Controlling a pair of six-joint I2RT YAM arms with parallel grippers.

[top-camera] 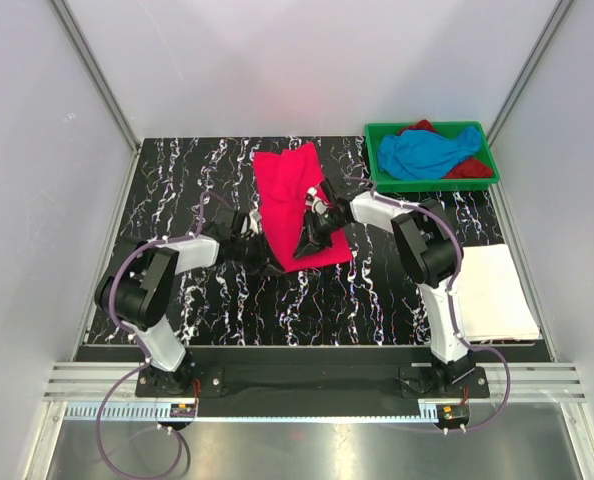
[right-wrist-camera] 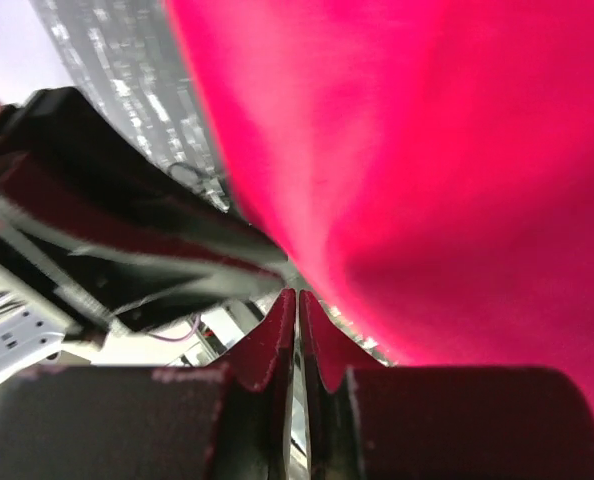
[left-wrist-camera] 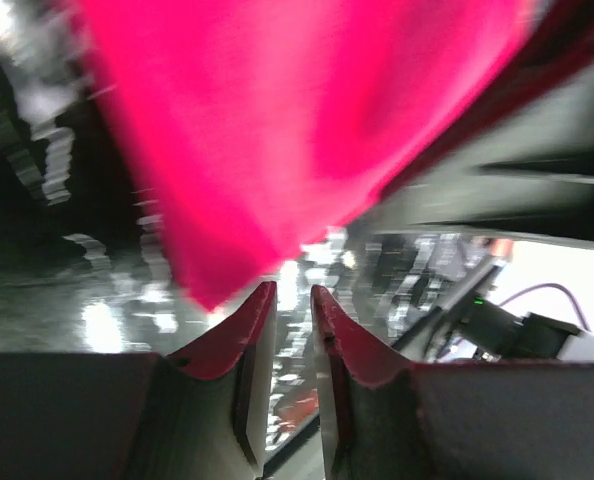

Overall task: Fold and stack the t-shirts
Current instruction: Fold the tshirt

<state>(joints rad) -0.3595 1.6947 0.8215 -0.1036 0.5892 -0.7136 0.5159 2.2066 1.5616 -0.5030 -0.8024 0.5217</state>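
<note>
The hot pink t-shirt (top-camera: 295, 195) lies folded into a long strip in the middle of the black marbled table (top-camera: 227, 300). My left gripper (top-camera: 269, 252) is at the strip's near left corner. In the left wrist view its jaws (left-wrist-camera: 294, 290) stand a narrow gap apart with nothing between them, and the pink cloth (left-wrist-camera: 277, 130) is just beyond the tips. My right gripper (top-camera: 306, 238) is over the strip's near right part. In the right wrist view it (right-wrist-camera: 297, 293) is shut and empty, with pink cloth (right-wrist-camera: 447, 180) beside it. The white shirt (top-camera: 492, 290) lies folded at the right.
A green plastic tray (top-camera: 377, 178) at the back right holds the sky blue shirt (top-camera: 427, 152) bunched on the dark red one (top-camera: 472, 168). White walls with metal rails surround the table. The two grippers are close together.
</note>
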